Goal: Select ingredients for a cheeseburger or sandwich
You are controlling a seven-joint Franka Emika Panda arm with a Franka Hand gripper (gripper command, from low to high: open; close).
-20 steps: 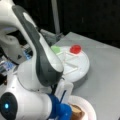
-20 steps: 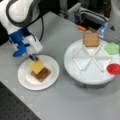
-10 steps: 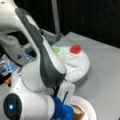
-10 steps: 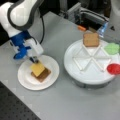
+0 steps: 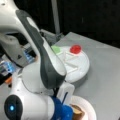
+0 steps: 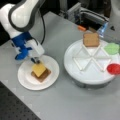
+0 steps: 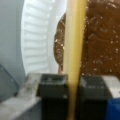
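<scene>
In a front view my gripper [image 6: 35, 60] stands over the white paper plate [image 6: 26, 82]. It is shut on one edge of the yellow cheese square [image 6: 38, 69]. The cheese is held on edge over the dark patty and a brown bread square [image 6: 42, 75], which make a small stack on the plate. In the wrist view the cheese [image 7: 73, 37] runs edge-on between my two dark fingers [image 7: 53, 87], with the brown patty [image 7: 100, 42] right beneath. A second bread square [image 6: 91, 39] rests in a far compartment of the divided tray [image 6: 82, 77].
The tray also holds a green leaf piece [image 6: 111, 48] and a red disc [image 6: 113, 68] on its right side. In a front view my own arm [image 5: 42, 60] hides most of the plate [image 5: 88, 107]. Equipment and cables stand behind the tray.
My gripper has come down and slightly right with the cheese, lowering it toward the stack on the plate. Nothing on the tray has moved.
</scene>
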